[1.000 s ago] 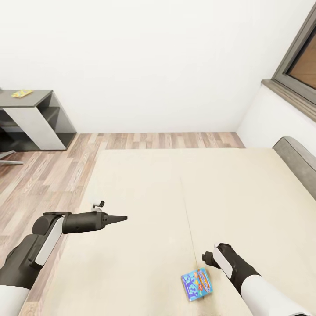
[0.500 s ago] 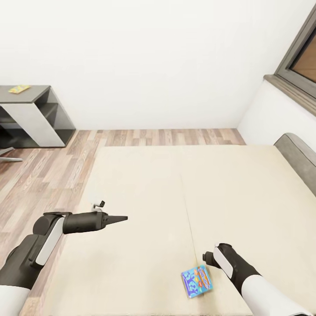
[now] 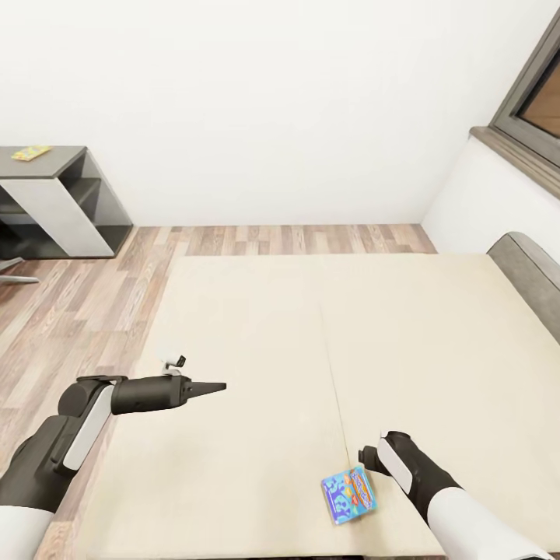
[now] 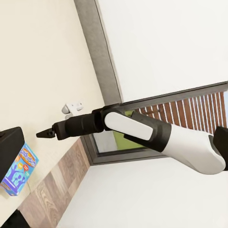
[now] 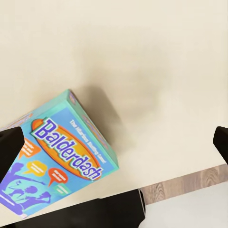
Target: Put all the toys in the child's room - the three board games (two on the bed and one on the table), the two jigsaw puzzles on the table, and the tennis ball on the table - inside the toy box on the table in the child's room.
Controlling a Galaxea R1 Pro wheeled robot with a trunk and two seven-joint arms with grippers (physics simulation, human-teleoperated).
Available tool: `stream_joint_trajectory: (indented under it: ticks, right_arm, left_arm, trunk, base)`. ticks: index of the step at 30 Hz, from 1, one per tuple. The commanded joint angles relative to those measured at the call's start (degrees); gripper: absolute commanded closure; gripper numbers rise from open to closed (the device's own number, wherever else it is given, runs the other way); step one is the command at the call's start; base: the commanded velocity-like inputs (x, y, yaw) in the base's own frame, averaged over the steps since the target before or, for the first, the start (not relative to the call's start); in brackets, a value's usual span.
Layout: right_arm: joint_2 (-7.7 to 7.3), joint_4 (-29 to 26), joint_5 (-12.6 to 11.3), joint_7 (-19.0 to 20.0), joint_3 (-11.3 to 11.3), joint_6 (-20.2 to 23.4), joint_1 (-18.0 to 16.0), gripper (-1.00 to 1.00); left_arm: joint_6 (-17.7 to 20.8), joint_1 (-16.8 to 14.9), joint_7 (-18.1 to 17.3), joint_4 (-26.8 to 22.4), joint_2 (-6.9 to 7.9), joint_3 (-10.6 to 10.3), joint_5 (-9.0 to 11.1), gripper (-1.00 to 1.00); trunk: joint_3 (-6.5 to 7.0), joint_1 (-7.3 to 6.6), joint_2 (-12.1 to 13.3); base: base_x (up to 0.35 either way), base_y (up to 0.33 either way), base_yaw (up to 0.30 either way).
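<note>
A light-blue board game with cartoon pictures, lettered "Balderdash", lies on the cream bed near its front edge. My right gripper hangs just above it, pointing down and open. One fingertip is over the box's corner and the other is over bare mattress. The left wrist view shows that arm's gripper tip with the box well beyond it. My left gripper hovers over the bed's left part, open and holding nothing.
A low dark-grey desk stands at the far left with a small flat yellow item on top. Wood-plank floor runs left of and behind the bed. A grey headboard and a window are at the right.
The whole picture has shifted a little, so the camera moved; the bed's front edge now shows at the bottom. Both arms keep their pose and the box stays put.
</note>
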Motion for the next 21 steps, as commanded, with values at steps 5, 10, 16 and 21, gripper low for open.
stream_joint_trajectory:
  ticks: [5,10,16,21]
  right_arm:
    - [-0.07,-0.1,-0.6,-0.5,0.5,0.2,0.0,-1.0]
    - [-0.2,-0.1,-0.6,-0.5,0.5,0.2,0.0,-1.0]
    - [-0.26,-0.1,-0.6,-0.4,0.5,0.1,0.0,-1.0]
    - [-0.15,0.0,-0.5,1.1,1.9,0.1,0.0,-1.0]
  left_arm:
    - [0.3,0.0,-0.1,0.0,0.04,-0.1,0.1,-1.0]
    - [0.3,0.0,-0.1,0.0,0.04,-0.1,0.1,-1.0]
    - [0.3,0.0,-0.1,0.0,0.04,-0.1,0.1,-1.0]
    - [0.3,0.0,-0.1,0.0,0.07,-0.2,0.1,-1.0]
  trunk:
    - [-0.1,0.03,-0.1]
    - [-0.11,0.03,-0.1]
    - [-0.11,0.03,-0.1]
    - [-0.11,0.03,-0.1]
  base:
    - [0.0,0.0,0.0]
    - [0.0,0.0,0.0]
    - [0.0,0.0,0.0]
    - [0.0,0.0,0.0]
